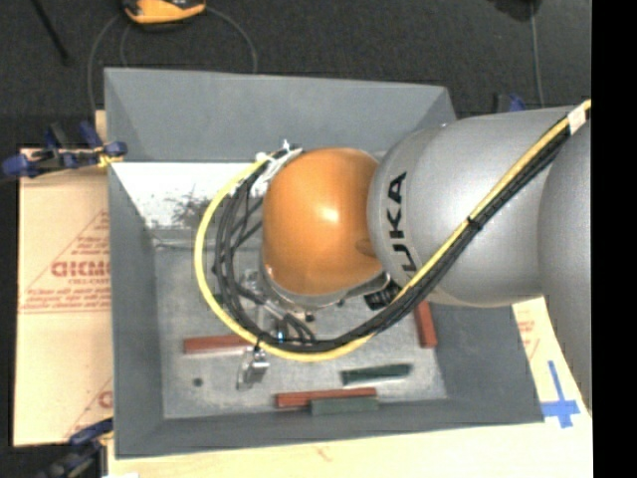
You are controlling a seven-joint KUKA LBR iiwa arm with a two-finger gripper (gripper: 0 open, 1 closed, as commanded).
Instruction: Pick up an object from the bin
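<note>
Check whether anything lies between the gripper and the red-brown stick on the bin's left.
Nothing visible does. The gripper is right beside the red-brown stick's right end. The other sticks lie farther right on the bin floor.

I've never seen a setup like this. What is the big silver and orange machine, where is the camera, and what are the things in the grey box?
The silver machine is a robot arm that reaches in from the right. The orange cover and the looped cables sit on its wrist and are part of the robot. The one camera looks down from above, somewhat from the side, into a grey metal bin.

The small metal piece below the cover is the gripper, low over the bin floor. It sits just by the right end of a red-brown stick on the left. Whether it holds anything cannot be made out.

Also on the floor are a dark green stick, a red-brown stick at the front with a green stick beside it, and a red-brown stick on the right, partly under the arm.
</note>
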